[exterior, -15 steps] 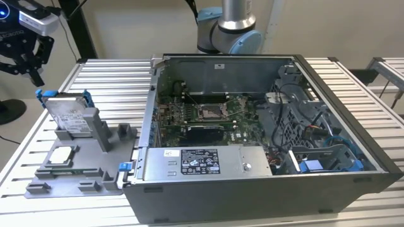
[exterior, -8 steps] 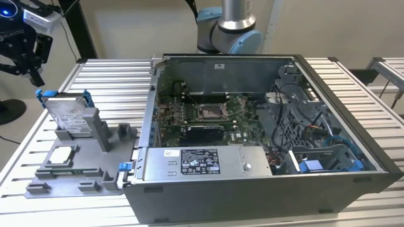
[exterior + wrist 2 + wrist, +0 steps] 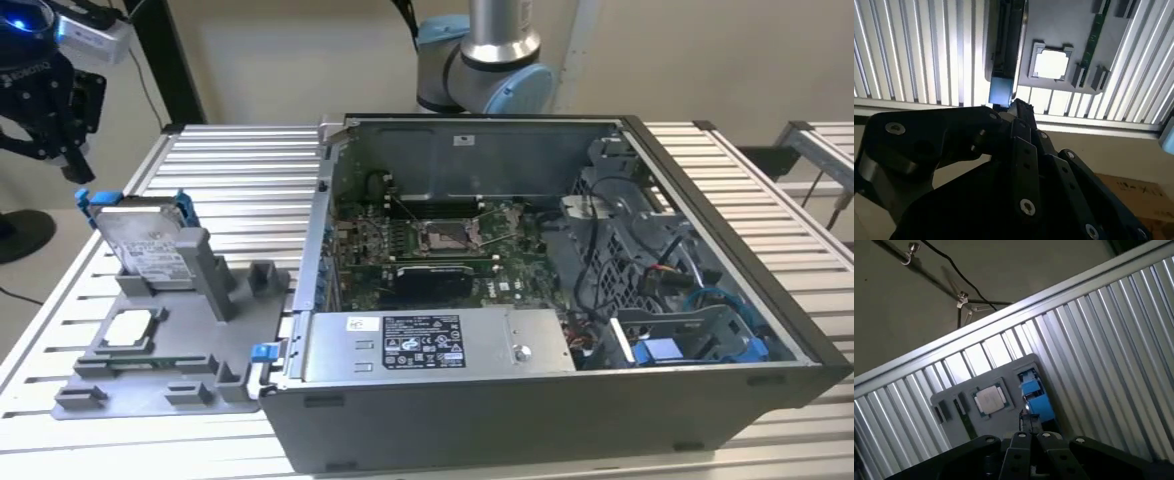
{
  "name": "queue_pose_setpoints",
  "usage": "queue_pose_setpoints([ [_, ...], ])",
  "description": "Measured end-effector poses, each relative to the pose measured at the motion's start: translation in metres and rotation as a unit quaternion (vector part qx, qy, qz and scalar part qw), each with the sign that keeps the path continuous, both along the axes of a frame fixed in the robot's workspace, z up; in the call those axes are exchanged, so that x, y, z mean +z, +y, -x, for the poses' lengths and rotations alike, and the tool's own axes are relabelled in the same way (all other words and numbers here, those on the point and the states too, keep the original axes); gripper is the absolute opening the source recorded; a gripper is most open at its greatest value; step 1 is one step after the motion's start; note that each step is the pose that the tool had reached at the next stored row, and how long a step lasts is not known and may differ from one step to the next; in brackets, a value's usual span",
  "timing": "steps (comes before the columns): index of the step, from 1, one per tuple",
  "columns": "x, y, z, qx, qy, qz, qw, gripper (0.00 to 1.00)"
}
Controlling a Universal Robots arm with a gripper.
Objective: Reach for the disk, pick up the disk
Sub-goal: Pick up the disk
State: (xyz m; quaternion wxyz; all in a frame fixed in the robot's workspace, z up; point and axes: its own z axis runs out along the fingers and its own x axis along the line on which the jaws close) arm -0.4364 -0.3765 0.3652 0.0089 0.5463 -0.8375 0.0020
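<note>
The disk (image 3: 144,243) is a silver-grey hard drive with a white label and a blue frame. It stands tilted on edge in a grey holder (image 3: 200,345) on the slatted table, at the exterior view's left. My black gripper (image 3: 67,160) hangs in the air above and slightly left of it, apart from it, shut and holding nothing. In both wrist views the gripper (image 3: 1015,104) (image 3: 1031,434) points down at the disk's blue frame end (image 3: 1000,91) (image 3: 1034,396).
A whitish square chip (image 3: 130,328) (image 3: 1051,65) (image 3: 990,400) lies in the holder beside the disk. An open computer case (image 3: 747,290) holding a grey metal box (image 3: 427,345) stands at the exterior view's right. The arm's base (image 3: 487,60) stands behind it.
</note>
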Motion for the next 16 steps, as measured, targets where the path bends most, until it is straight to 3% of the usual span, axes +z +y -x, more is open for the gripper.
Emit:
queue_pose_setpoints([
  [4,0.0000,0.0000,0.0000,0.036,0.0000,0.0007,0.9993,0.00],
  [8,-0.0001,0.0000,0.0000,0.073,-0.0002,0.0007,0.9974,0.00],
  [12,-0.0007,0.0000,0.0000,0.109,-0.0012,0.0008,0.9940,0.00],
  [16,-0.0018,0.0000,0.0000,0.145,-0.0036,0.0010,0.9894,0.00],
])
